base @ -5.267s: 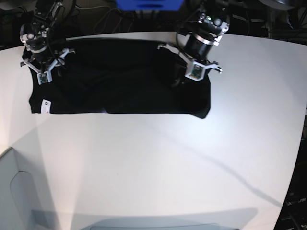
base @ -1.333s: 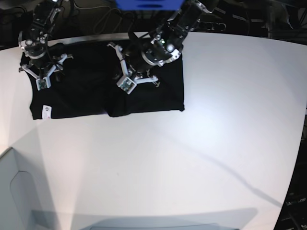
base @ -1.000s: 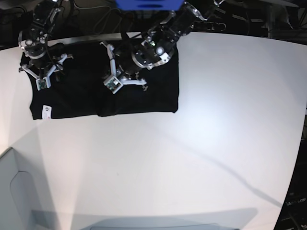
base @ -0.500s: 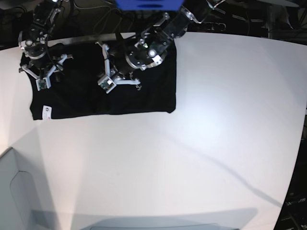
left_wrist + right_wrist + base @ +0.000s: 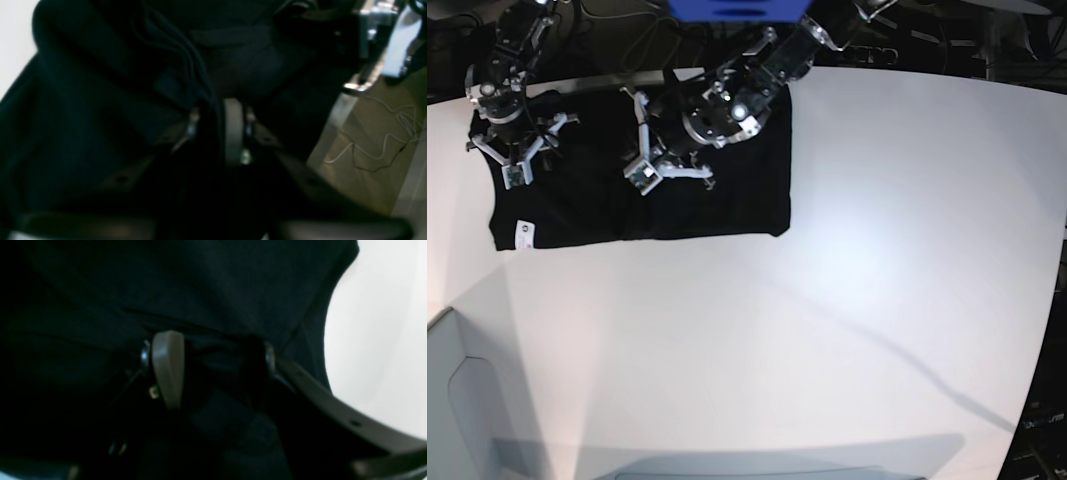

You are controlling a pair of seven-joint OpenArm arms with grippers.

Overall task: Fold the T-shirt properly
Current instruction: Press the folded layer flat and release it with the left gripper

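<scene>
The T-shirt [image 5: 717, 190] lies flat at the far side of the table [image 5: 827, 330], and its side under the left arm is laid over the middle, so the cloth makes a compact dark rectangle with a small white tag [image 5: 523, 229] near the front corner on the other side. This placing suggests a fold across the width: one arm carries an edge over while the other one stays above the opposite end. The left hand [image 5: 667, 160] is well above the middle of the shirt, and in its wrist view a ridge of black cloth [image 5: 203, 93] runs between the two fingers, which stand only a little apart; whether they pinch this ridge or are letting it go, the blurred picture does not show. The right hand [image 5: 515, 150] hovers over the far end of the shirt with its fingers [image 5: 166, 366] about half open, and dark cloth lies between them, but a real grip cannot be told. Probably it only waits above the shirt.
</scene>
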